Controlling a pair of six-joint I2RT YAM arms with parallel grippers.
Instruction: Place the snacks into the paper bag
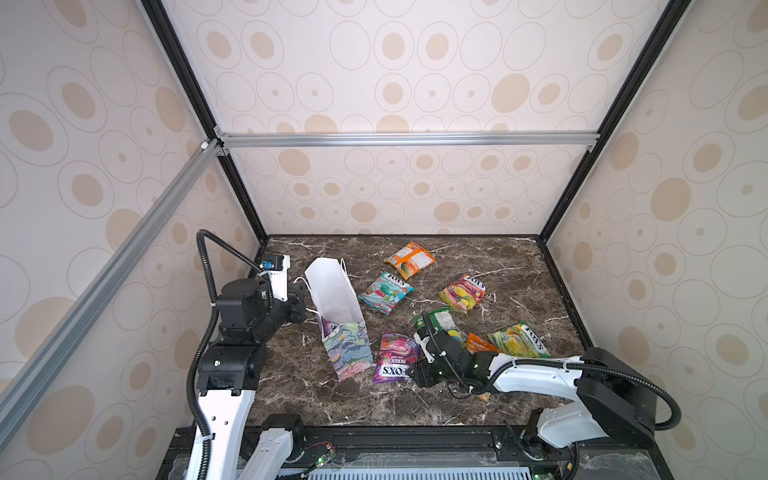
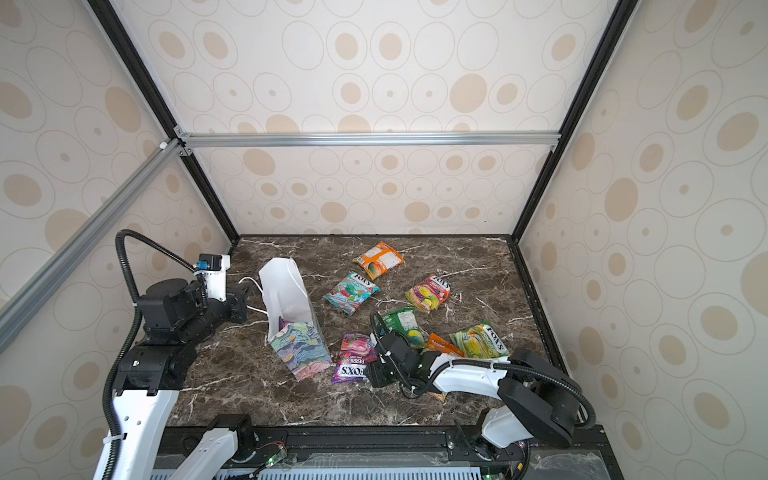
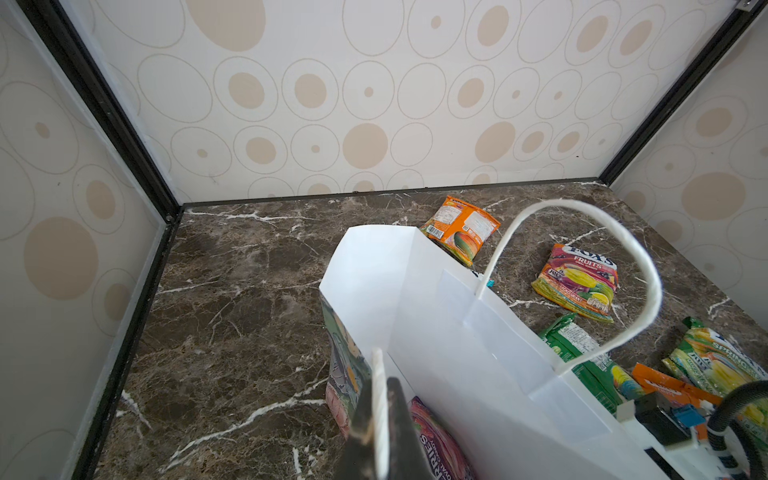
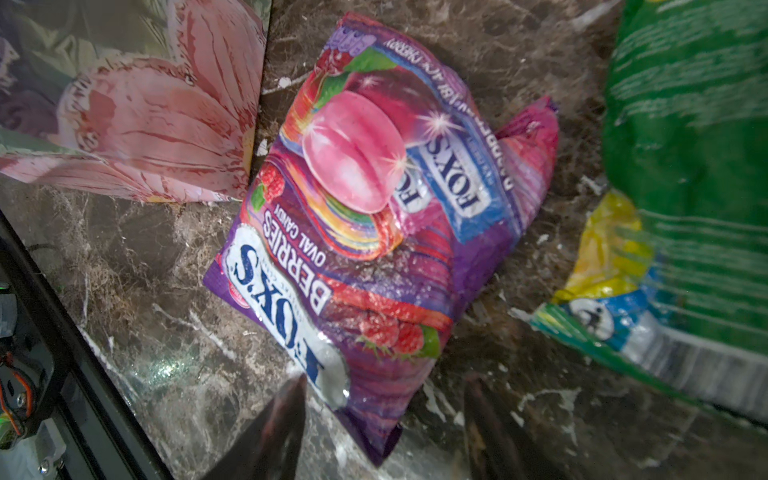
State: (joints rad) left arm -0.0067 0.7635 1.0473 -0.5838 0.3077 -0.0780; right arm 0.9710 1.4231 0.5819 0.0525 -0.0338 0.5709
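The paper bag (image 1: 348, 351) (image 2: 300, 351) stands open on the marble table, leaning away, with its white inside showing. My left gripper (image 3: 379, 388) (image 1: 311, 309) is shut on one white cord handle at the bag's rim. A purple packet (image 3: 440, 444) lies inside at the bottom. Just right of the bag, a purple FOX'S berries packet (image 4: 365, 216) (image 1: 395, 359) lies flat on the table. My right gripper (image 4: 386, 399) (image 1: 415, 374) is open and low over the packet's near corner, one finger on either side of it.
More snacks lie on the table: orange (image 1: 409, 259), teal (image 1: 385, 292), red-yellow (image 1: 463, 292), green (image 1: 440, 322), a small orange one (image 1: 478, 343) and a green-yellow one (image 1: 519, 340). Patterned walls close three sides. A black rail (image 1: 415, 436) runs along the front.
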